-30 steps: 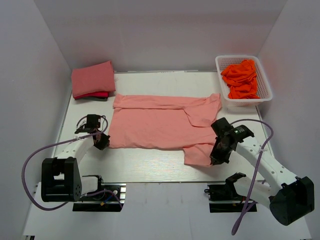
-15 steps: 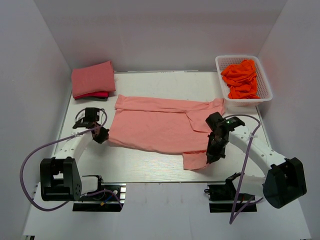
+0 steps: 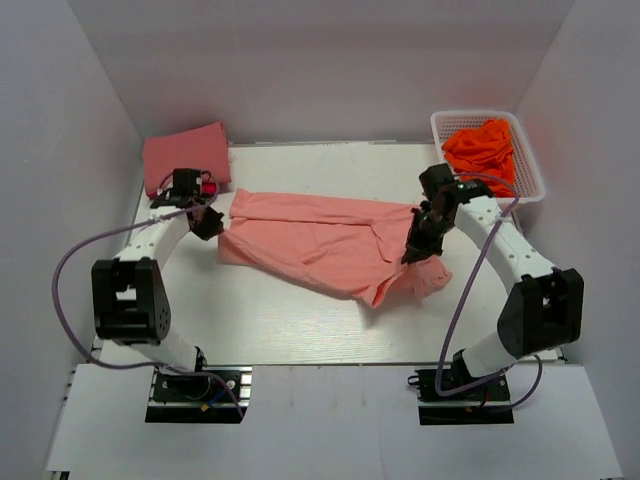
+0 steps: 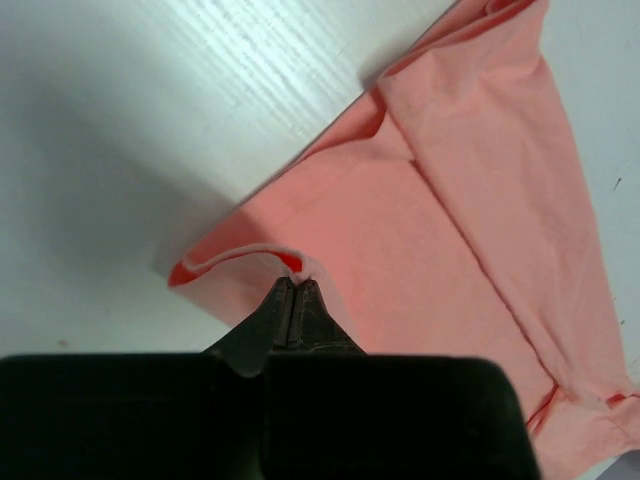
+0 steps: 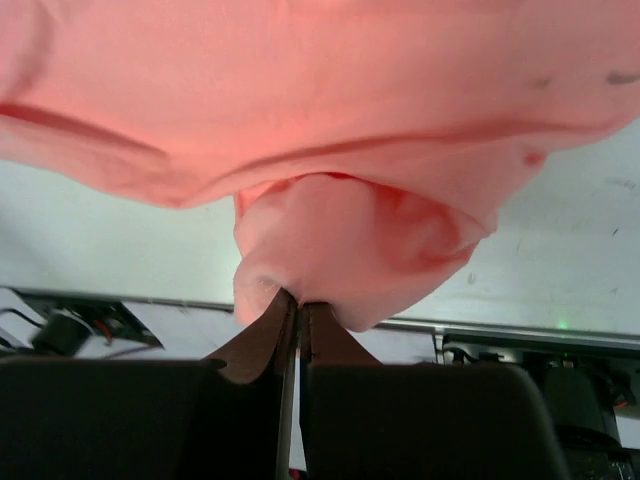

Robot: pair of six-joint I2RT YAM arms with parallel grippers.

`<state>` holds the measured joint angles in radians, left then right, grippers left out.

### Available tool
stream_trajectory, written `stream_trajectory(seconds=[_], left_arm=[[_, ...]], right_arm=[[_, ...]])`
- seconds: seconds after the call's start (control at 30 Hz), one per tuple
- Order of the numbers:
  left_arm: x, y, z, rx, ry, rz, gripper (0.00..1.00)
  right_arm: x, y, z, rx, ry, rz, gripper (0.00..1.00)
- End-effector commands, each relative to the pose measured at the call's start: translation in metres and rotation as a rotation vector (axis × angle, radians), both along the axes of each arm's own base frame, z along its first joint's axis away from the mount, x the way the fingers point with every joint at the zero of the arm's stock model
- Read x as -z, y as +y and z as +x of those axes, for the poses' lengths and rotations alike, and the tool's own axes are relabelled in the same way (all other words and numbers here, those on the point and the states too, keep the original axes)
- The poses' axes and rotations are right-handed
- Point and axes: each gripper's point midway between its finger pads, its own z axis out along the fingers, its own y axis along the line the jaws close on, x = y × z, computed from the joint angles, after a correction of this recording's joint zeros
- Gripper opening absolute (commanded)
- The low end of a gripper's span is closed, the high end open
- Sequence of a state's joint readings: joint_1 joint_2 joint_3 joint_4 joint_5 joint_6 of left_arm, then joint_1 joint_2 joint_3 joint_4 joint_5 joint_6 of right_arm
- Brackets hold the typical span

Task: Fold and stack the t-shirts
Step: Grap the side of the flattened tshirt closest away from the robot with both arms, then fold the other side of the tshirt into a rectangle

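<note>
Lengthwise fold under way, salmon t-shirt (image 3: 320,245) mid-frame.
Left gripper (image 3: 209,224) and right gripper (image 3: 412,252) are clamping its near hem corner and near sleeve; next: laying it evenly toward frame top.

The white desk (image 3: 300,320) carries a rumpled salmon t-shirt (image 3: 320,245) across its middle, a folded pink stack (image 3: 185,155) at its far left corner and a white basket (image 3: 530,165) of orange clothes (image 3: 480,140) at its far right.

I've drawn the left gripper (image 3: 211,226) toward the desk's (image 3: 300,325) far-left corner and the right gripper (image 3: 413,254) toward its far side. The shirt's (image 3: 310,240) near edge has lifted and bunched.
</note>
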<state>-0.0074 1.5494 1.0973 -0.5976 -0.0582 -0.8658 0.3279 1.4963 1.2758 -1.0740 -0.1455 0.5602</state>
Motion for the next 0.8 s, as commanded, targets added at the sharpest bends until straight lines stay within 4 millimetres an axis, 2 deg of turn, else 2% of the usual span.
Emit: stream_trajectory(seconds=[0.0,0.03,0.07,0.1,0.13,0.17,0.2,0.23,0.27,0.33,0.43,0.5,0.57,0.73,0.77], left_arm=[[-0.011,-0.001,0.035,0.024,-0.041,-0.008,0.00],[-0.011,-0.003,0.042,0.030,-0.042,-0.016,0.00],[-0.023,-0.002,0.058,0.037,-0.077,-0.010,0.00],[-0.013,-0.002,0.066,0.037,-0.056,-0.011,0.00],[-0.015,-0.002,0.074,0.037,-0.063,-0.010,0.00],[-0.024,-0.002,0.086,0.049,-0.086,-0.002,0.00],[-0.024,-0.002,0.092,0.049,-0.083,-0.002,0.00],[-0.012,0.001,0.097,0.039,-0.052,0.011,0.00],[-0.019,0.003,0.106,0.034,-0.062,0.019,0.00],[-0.017,0.004,0.114,0.029,-0.056,0.026,0.00],[-0.016,0.003,0.133,0.042,-0.082,0.023,0.00],[-0.006,0.001,0.140,0.048,-0.074,0.016,0.00],[-0.009,0.001,0.150,0.056,-0.095,0.022,0.00],[-0.006,-0.004,0.168,0.065,-0.132,0.023,0.00],[0.000,-0.004,0.170,0.065,-0.128,0.023,0.00]], right_arm=[[-0.023,-0.010,0.037,0.056,-0.084,0.036,0.00],[-0.027,-0.008,0.042,0.060,-0.093,0.064,0.00],[-0.023,-0.009,0.051,0.075,-0.087,0.074,0.00],[-0.027,-0.010,0.057,0.082,-0.091,0.094,0.00],[-0.030,-0.012,0.064,0.094,-0.098,0.103,0.00],[-0.031,-0.015,0.069,0.095,-0.107,0.103,0.00],[-0.028,-0.018,0.075,0.105,-0.094,0.096,0.00],[-0.036,-0.023,0.086,0.126,-0.121,0.095,0.00],[-0.035,-0.026,0.091,0.128,-0.121,0.088,0.00],[-0.039,-0.033,0.110,0.157,-0.153,0.085,0.00],[-0.037,-0.040,0.127,0.176,-0.153,0.089,0.00],[-0.030,-0.044,0.136,0.184,-0.140,0.098,0.00],[-0.027,-0.047,0.142,0.185,-0.141,0.099,0.00],[-0.022,-0.056,0.173,0.085,-0.249,0.058,0.00],[-0.014,-0.056,0.183,0.067,-0.264,0.054,0.00]])
